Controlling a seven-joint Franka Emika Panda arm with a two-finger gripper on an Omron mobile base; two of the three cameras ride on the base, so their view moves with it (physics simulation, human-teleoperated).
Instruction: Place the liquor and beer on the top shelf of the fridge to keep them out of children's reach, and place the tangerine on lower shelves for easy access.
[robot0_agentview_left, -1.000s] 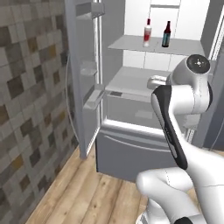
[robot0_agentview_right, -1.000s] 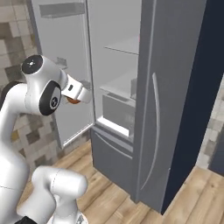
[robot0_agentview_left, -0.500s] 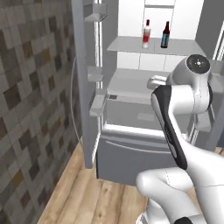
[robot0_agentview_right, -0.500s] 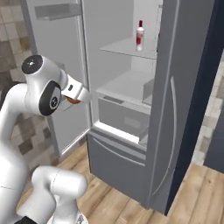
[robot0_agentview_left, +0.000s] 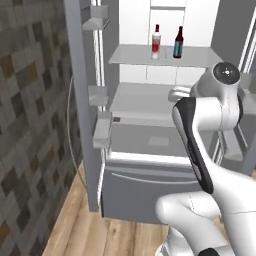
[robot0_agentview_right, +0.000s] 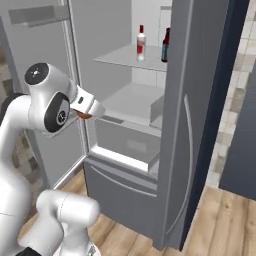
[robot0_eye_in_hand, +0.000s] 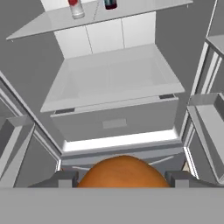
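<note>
The tangerine (robot0_eye_in_hand: 122, 173) sits between my gripper's (robot0_eye_in_hand: 121, 179) two dark fingertips (robot0_eye_in_hand: 65, 178), which are shut on it in front of the open fridge (robot0_agentview_left: 80, 100). From the right base view, the gripper (robot0_agentview_right: 92, 111) hangs left of the fridge opening with a sliver of the tangerine (robot0_agentview_right: 84, 115) under it. The liquor (robot0_agentview_left: 156, 42) and the beer (robot0_agentview_left: 178, 43) stand upright side by side on the top shelf (robot0_agentview_left: 131, 56). Below lies a bare lower shelf (robot0_eye_in_hand: 113, 83) above a grey drawer front (robot0_eye_in_hand: 116, 122). Both bottles appear again as liquor (robot0_agentview_right: 141, 44) and beer (robot0_agentview_right: 165, 45).
The fridge's left door (robot0_agentview_right: 45, 75) stands open with door bins (robot0_agentview_left: 101, 131) along its inner side. The right door (robot0_agentview_right: 195, 125) stands open at the right. A tiled wall (robot0_agentview_left: 30, 125) runs along the left, over a wooden floor (robot0_agentview_left: 75, 220).
The whole picture has shifted, so the base has driven and the fridge interior now faces the cameras more squarely. The arm keeps its pose and its hold on the tangerine.
</note>
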